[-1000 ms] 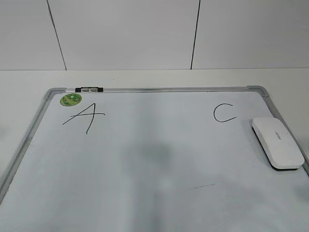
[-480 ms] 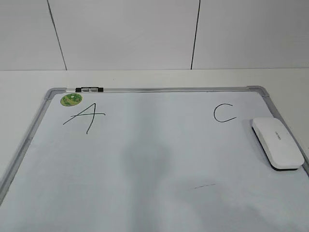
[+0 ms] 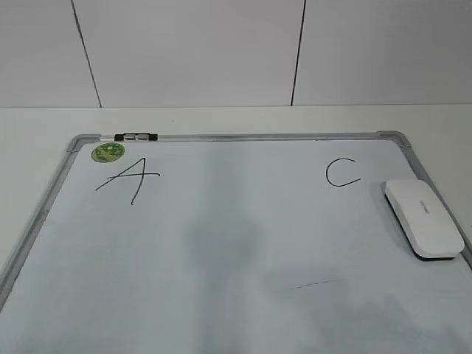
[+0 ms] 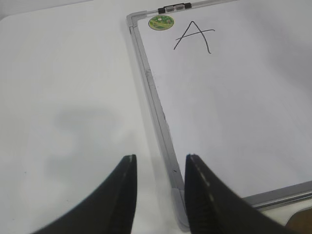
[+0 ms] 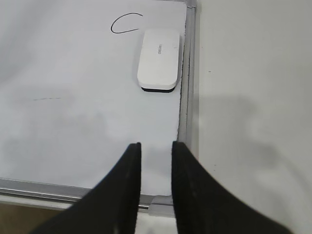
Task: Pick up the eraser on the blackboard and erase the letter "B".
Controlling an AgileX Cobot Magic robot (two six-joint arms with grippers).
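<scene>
Nearest in the left wrist view we see the left gripper [image 4: 158,168], jaws apart with a moderate gap and nothing between them, hovering above the whiteboard's near left frame edge [image 4: 155,105] and the white table [image 4: 63,97]. In the right wrist view the right gripper [image 5: 156,153] has its jaws parted only narrowly, also empty, hanging over the near right part of the whiteboard [image 5: 73,122] close to the frame.

Further out we find the eraser [image 5: 159,59] lying flat on the board, white top up, dark felt down, just beside the right frame rail; in the exterior view the eraser [image 3: 424,218] sits at the right edge of the whiteboard [image 3: 221,243], well apart from both grippers. A faint short stroke [image 3: 313,283] marks the mid board; we see no clear letter "B", only a greyish smudge in the centre.

Beyond the eraser is the letter "C" [image 3: 341,173]. Far left we see the letter "A" [image 3: 129,179], the green sticker [image 3: 108,152] above it, and a small marker [image 3: 136,136] on the far frame rail. The tiled wall [image 3: 192,51] is behind.
</scene>
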